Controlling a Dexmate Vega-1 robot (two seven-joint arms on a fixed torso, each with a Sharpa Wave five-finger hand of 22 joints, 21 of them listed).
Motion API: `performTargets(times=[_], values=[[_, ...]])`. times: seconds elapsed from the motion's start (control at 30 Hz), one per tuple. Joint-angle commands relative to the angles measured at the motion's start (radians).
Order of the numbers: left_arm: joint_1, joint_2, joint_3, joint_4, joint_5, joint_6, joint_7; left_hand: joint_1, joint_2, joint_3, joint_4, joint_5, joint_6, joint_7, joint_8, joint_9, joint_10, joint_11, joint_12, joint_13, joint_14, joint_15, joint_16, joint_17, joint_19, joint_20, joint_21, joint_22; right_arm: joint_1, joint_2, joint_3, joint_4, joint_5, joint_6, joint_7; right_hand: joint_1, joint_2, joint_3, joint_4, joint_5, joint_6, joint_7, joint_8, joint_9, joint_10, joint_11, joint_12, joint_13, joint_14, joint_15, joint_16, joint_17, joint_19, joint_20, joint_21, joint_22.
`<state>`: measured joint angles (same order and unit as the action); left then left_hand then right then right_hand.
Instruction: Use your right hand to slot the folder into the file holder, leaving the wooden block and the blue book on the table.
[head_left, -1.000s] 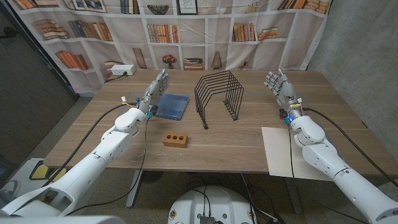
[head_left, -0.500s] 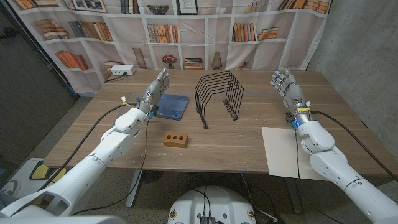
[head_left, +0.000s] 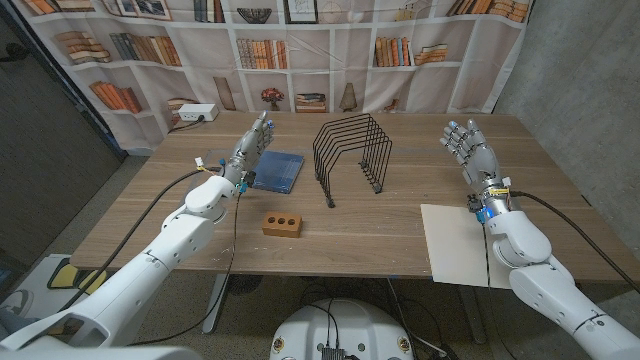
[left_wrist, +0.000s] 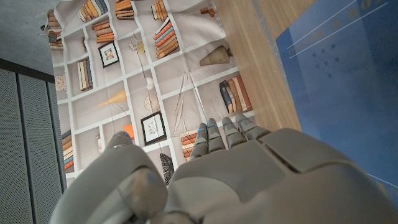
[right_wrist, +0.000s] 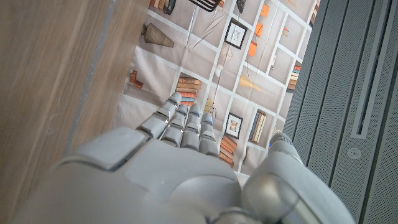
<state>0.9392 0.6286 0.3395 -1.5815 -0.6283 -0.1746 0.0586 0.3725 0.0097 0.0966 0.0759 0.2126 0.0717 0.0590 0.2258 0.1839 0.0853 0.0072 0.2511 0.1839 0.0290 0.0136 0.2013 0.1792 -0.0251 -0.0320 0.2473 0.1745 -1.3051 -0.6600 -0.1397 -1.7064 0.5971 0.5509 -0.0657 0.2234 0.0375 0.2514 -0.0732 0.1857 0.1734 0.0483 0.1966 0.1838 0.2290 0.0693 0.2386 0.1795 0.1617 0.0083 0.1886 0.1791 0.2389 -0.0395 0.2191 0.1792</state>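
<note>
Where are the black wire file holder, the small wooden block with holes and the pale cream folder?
black wire file holder (head_left: 352, 152), head view, middle wire arches
small wooden block with holes (head_left: 282, 224), head view, middle of its holed face
pale cream folder (head_left: 452, 242), head view, bare left half

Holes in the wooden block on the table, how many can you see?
3, in a row across the top face of the wooden block, which lies near the table's front edge, in front of the blue book. Other faces may hide more.
</note>
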Motion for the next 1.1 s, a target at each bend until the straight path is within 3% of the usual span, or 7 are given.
performTargets(times=[0.03,0.27,0.43,1.0,1.1], values=[[0.023,0.013,-0.013,-0.05,0.029,-0.019,0.033,0.009,0.004,-0.001,0.001,0.002,0.011,-0.002,0.005,0.002,0.01,0.003,-0.002,0.002,0.008,-0.003,0.007,0.002,0.008,-0.024,-0.003,0.005,-0.11,-0.004,0.046,-0.065,-0.025,0.03,-0.017,0.014,-0.004,0.0,-0.009,0.002,0.009,-0.002,0.008,0.003,0.009,0.0,0.002,0.005,0.007,0.001,0.006,0.002,0.007,-0.039,0.004,0.004],[0.033,0.017,-0.018,-0.066,0.025,-0.006,0.043,0.012,0.008,0.001,0.0,0.002,0.013,0.0,0.004,0.002,0.013,-0.001,-0.004,0.002,0.008,-0.002,0.005,0.002,0.009,-0.024,-0.005,0.005,-0.16,0.021,0.066,-0.091,-0.069,0.066,-0.043,0.017,-0.004,0.001,-0.011,0.002,0.015,-0.007,0.01,0.003,0.016,-0.003,0.003,0.005,0.013,-0.002,0.007,0.002,0.013,-0.039,0.004,0.004],[0.031,0.019,-0.015,-0.075,0.028,-0.001,0.041,0.016,0.015,0.003,-0.001,0.001,0.016,0.001,0.002,0.002,0.015,0.001,-0.007,0.002,0.012,-0.003,0.004,0.002,0.011,-0.022,-0.006,0.005,-0.199,0.047,0.083,-0.113,-0.102,0.077,-0.079,0.025,0.001,0.003,-0.018,0.0,0.054,-0.019,0.019,0.003,0.06,-0.017,0.014,0.005,0.053,-0.019,0.015,0.002,0.045,-0.039,0.011,0.005],[0.044,0.021,-0.03,-0.08,0.034,-0.034,0.039,0.026,0.029,0.008,-0.003,0.0,0.029,0.0,0.0,0.002,0.025,0.0,-0.012,0.002,0.017,-0.001,0.0,0.002,0.014,-0.021,-0.012,0.005,-0.419,0.103,0.217,-0.241,-0.243,0.059,-0.166,0.041,0.0,0.006,-0.031,-0.002,0.085,-0.036,0.022,0.003,0.092,-0.043,0.019,0.005,0.091,-0.035,0.018,0.001,0.08,-0.051,0.018,0.006],[0.048,0.023,-0.031,-0.082,0.032,-0.036,0.036,0.027,0.03,0.008,-0.003,-0.001,0.031,0.0,0.0,0.002,0.025,0.001,-0.013,0.002,0.018,-0.001,0.0,0.002,0.015,-0.021,-0.013,0.005,-0.445,0.123,0.233,-0.255,-0.257,0.057,-0.174,0.049,-0.003,0.006,-0.037,-0.003,0.106,-0.025,0.026,0.003,0.119,-0.024,0.025,0.004,0.105,-0.029,0.017,0.001,0.097,-0.051,0.02,0.006]])
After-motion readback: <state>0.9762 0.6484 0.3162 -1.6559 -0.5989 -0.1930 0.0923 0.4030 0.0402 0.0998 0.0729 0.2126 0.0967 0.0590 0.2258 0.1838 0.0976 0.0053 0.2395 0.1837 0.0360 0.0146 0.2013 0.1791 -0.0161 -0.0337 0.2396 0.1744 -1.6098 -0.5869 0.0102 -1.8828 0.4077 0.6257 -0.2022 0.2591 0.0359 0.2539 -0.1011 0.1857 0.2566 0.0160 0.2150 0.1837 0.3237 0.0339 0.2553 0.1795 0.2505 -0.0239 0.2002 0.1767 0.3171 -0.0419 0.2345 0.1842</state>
